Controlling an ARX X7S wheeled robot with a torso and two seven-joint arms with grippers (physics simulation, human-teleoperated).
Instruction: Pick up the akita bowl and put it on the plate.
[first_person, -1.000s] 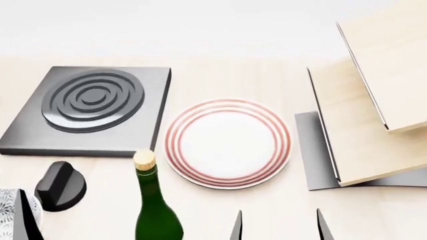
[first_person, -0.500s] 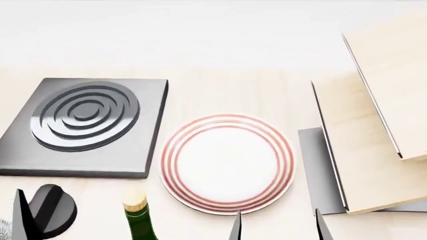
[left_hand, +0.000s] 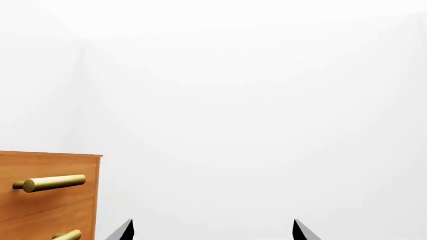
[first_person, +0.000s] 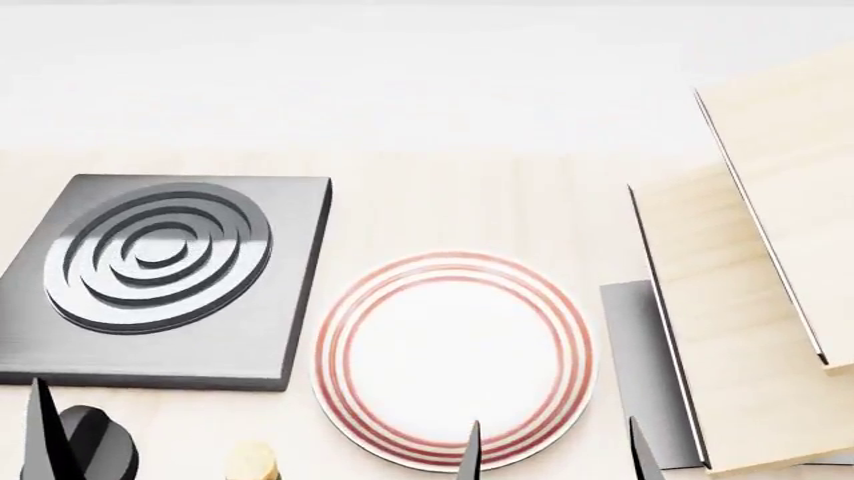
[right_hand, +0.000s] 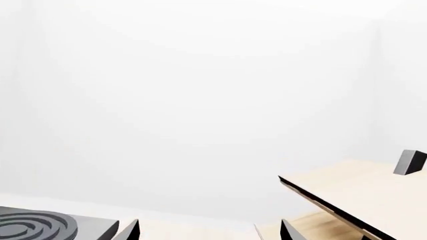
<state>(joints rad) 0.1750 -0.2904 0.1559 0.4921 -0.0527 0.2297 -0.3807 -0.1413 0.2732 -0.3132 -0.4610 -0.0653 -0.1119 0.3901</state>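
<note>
The plate (first_person: 454, 360), white with red rings round its rim, lies flat on the pale wooden counter in the head view, with nothing on it. The akita bowl is out of view in every frame. My right gripper (first_person: 554, 455) is open, its two dark fingertips at the bottom edge over the plate's near right rim. The right wrist view shows that gripper (right_hand: 208, 232) with nothing between the tips. My left gripper (left_hand: 213, 232) is open and empty, facing a white wall. Only one of its fingertips (first_person: 43, 430) shows in the head view, at the lower left.
A dark grey square burner (first_person: 160, 270) lies left of the plate, a black knob (first_person: 96, 448) in front of it. A bottle's cork (first_person: 251, 462) pokes up at the bottom edge. Tilted wooden boards (first_person: 747, 300) on a grey base (first_person: 641, 370) stand to the right. A wooden drawer front with brass handles (left_hand: 50, 183) is near the left gripper.
The head view has tilted upward, so everything slid down the frame. The bowl left the lower left corner, and the bottle sank to just its cork.
</note>
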